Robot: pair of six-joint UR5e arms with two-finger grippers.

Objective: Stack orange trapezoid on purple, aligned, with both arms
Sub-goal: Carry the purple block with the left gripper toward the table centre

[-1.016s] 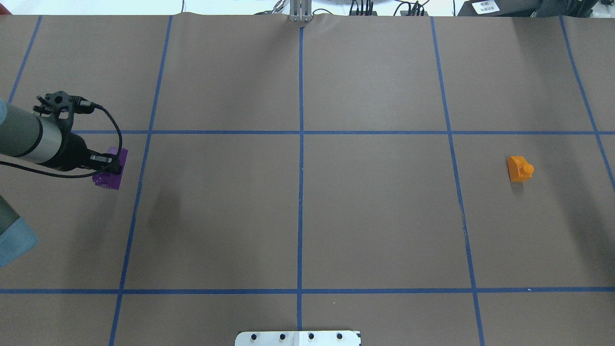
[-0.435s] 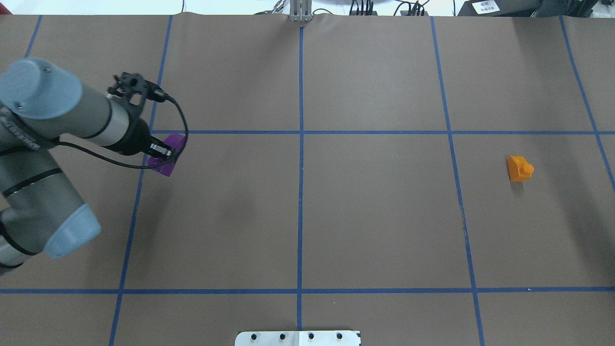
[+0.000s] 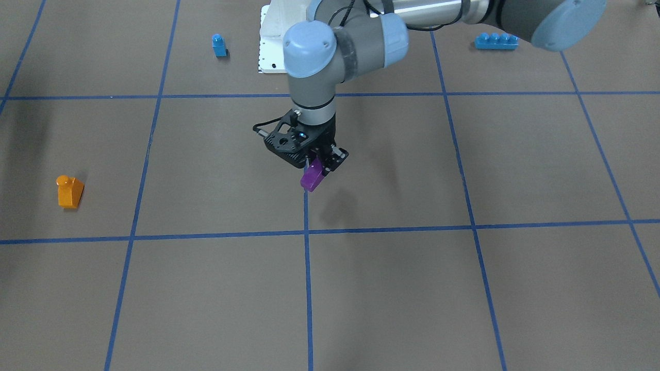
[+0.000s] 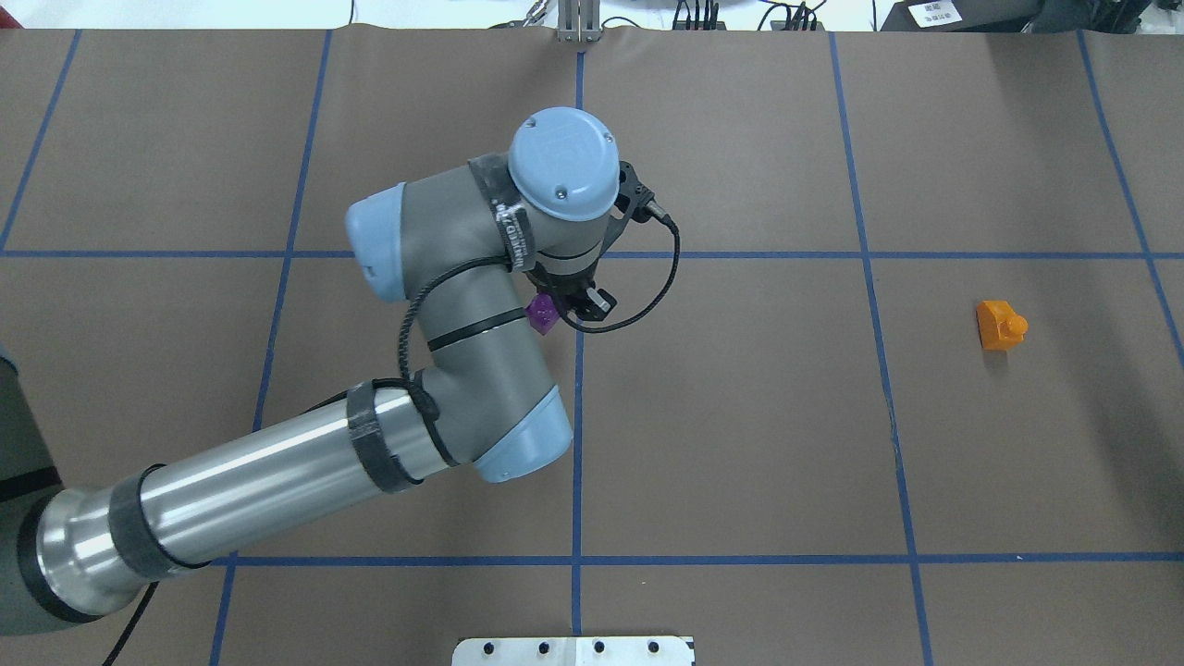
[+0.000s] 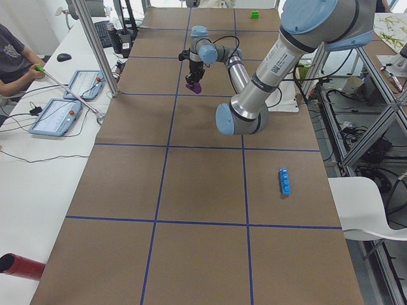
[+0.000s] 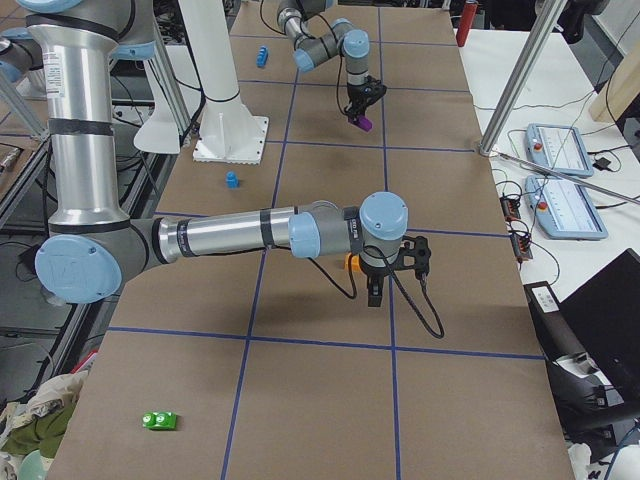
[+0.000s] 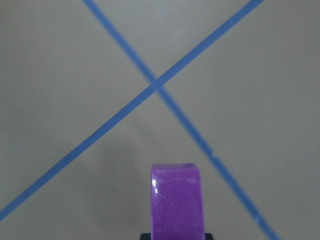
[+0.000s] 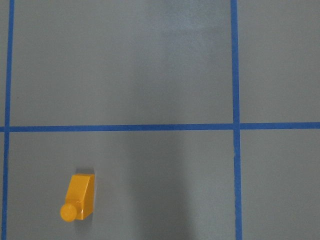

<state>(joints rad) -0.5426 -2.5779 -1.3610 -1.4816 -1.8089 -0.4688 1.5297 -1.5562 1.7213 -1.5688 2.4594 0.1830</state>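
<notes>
— Though parked far out to the left of the central tape cross (image 4: 579, 254) a second ago, now swung in to hang just on the robot's side of it: left claw (image 3: 316, 168), clamped on the purple (image 3: 311, 180), lifted clear of the table (image 4: 740, 444).
— Shifted elsewhere too?
— Only the left arm (image 4: 277, 462). Orange trapezoid (image 4: 997, 326) exactly as before, well off to the right of the cross, resting on the table.
— And the right claw (image 6: 375, 293)?
— Caught only from the table's right end, overlapping the orange trapezoid there and partly hiding it. Cannot tell whether wide or narrow, but hanging high above the table.
— Around the cross otherwise?
— Small blue block (image 3: 219, 45) and blue four-stud brick (image 3: 496, 40), both far back on the robot's side of it, either side of the white base mount (image 3: 269, 36). Green block (image 6: 159, 420) far to the right of the cross, beyond the orange trapezoid. From overhead, mostly covered by the left arm's wrist joints: the purple.
— Surfaces?
— Purple: glossy plastic, smooth face with a bright glint, rounded edges. Orange trapezoid: same gloss, one sloped side, one round stud. Table: matte brown paper gridded with blue tape.
</notes>
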